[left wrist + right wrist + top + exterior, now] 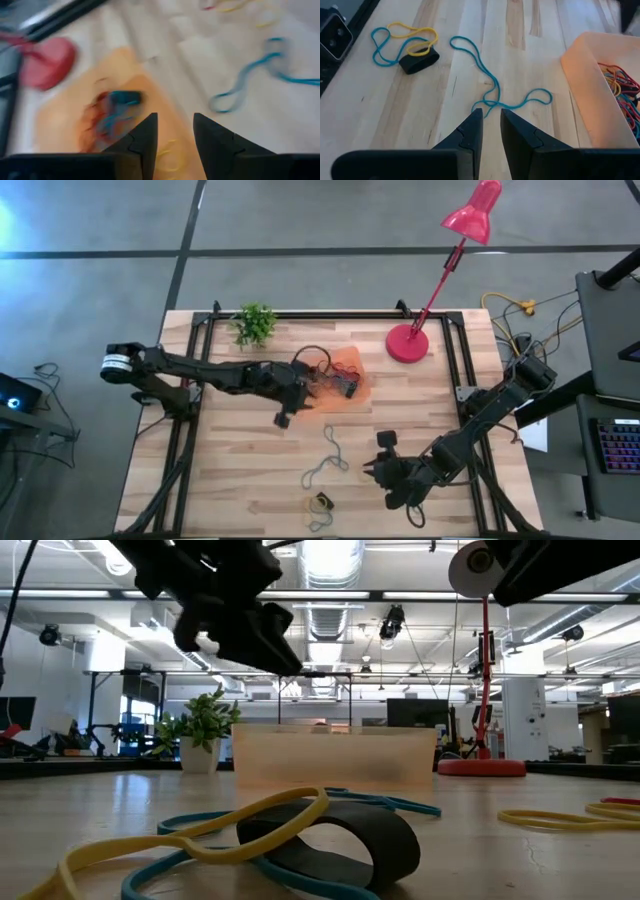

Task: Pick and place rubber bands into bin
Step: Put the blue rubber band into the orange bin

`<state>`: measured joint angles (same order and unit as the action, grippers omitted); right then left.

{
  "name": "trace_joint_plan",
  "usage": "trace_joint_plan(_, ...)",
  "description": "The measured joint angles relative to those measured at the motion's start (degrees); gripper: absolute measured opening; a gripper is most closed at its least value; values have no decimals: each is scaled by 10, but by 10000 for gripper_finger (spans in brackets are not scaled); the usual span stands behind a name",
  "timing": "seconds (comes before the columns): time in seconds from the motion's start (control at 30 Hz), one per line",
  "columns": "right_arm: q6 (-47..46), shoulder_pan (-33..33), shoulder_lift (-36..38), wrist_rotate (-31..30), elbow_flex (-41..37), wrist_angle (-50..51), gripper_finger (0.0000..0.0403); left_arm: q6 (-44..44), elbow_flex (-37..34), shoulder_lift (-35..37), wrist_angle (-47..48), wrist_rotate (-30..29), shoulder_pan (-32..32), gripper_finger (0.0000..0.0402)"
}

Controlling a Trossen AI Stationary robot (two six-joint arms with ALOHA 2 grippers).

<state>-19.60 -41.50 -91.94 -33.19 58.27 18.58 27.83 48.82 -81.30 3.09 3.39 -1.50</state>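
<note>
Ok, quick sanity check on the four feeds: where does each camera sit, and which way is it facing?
High view: above the table, facing straight down; both arms, orange bin, red lamp.
Low view: at table-top height, facing level across to the bin's wall; arms overhead.
Left wrist view: on the left arm, over the bin; own fingers apart.
Right wrist view: on the right arm, facing the blue rubber band; own fingers.
Shared: black band in the right wrist and low views.

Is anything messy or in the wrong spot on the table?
Yes. Thin blue rubber bands and a black band tangled with yellow ones lie loose on the wooden table, outside the shallow translucent orange bin, where other bands are already piled.
</note>
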Motion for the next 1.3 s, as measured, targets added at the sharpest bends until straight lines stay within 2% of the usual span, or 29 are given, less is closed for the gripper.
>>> trace_joint_plan(0.27, -1, 0, 0, -19, -8, 1, 56, 0, 0, -32, 5, 17, 60, 86)
trace_joint_plan(0.5, -1, 0, 0, -30, -9, 5, 56, 1, 28, -102, -20, 7, 98, 83)
trace_joint_plan(0.97, -4, 0, 0, -30, -10, 6, 56, 16, 124, -233, -21, -4, 110, 83)
trace_joint_plan(1.3, -10, 0, 0, -30, -10, 14, 56, 16, 165, -256, 2, 59, 113, 83)
